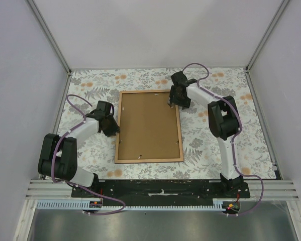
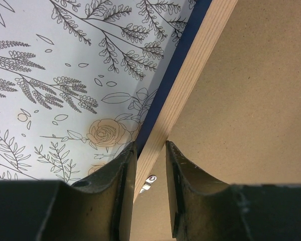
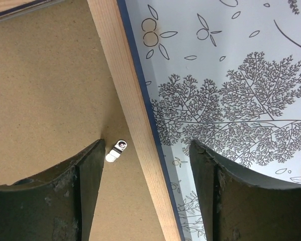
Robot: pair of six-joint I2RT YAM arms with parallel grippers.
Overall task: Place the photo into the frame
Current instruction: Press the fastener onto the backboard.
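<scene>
The frame lies flat mid-table with its light wood face up. A brown backing board fills it. The photo is not in view. My left gripper is at the frame's left rim; in the left wrist view the gripper is shut on the wood rim, whose blue outer edge shows. My right gripper is near the frame's top right corner. In the right wrist view it is open wide and straddles the right rim without touching it.
Small metal turn clips sit on the backing board by the rim, one in the left wrist view and one in the right wrist view. The floral tablecloth covers the table, with grey walls on three sides.
</scene>
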